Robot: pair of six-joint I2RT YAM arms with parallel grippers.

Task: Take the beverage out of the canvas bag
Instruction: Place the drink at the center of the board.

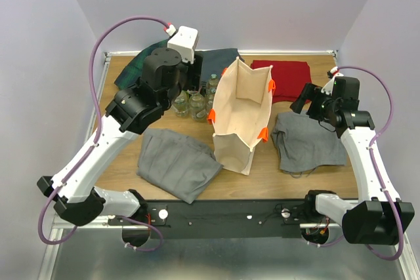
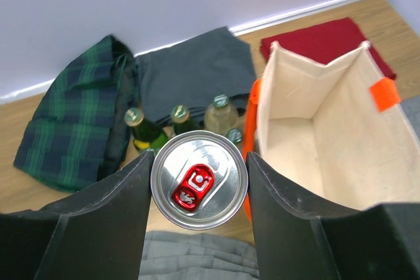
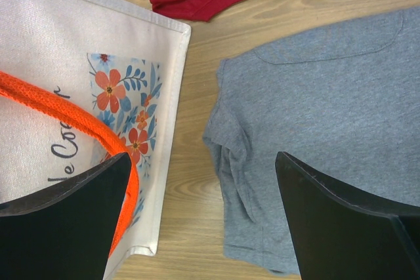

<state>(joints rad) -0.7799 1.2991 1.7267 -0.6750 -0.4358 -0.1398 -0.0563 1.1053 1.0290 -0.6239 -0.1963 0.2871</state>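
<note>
The canvas bag (image 1: 240, 113), cream with orange handles, stands upright and open in the middle of the table. It also shows in the left wrist view (image 2: 315, 142), with nothing visible inside. My left gripper (image 2: 199, 178) is shut on a beverage can (image 2: 199, 180) with a silver top and red tab. It holds the can above the table just left of the bag, over the bottles. In the top view the left gripper (image 1: 194, 74) hides the can. My right gripper (image 3: 203, 162) is open and empty just right of the bag (image 3: 65, 63), its left finger by an orange handle (image 3: 79, 129).
Several glass bottles (image 1: 197, 101) stand left of the bag and also show in the left wrist view (image 2: 220, 113). A grey cloth (image 1: 177, 162) lies front left and a grey shirt (image 1: 308, 139) right. A red cloth (image 1: 282, 73), a dark grey cloth (image 1: 220, 57) and a plaid cloth (image 1: 134, 70) lie at the back.
</note>
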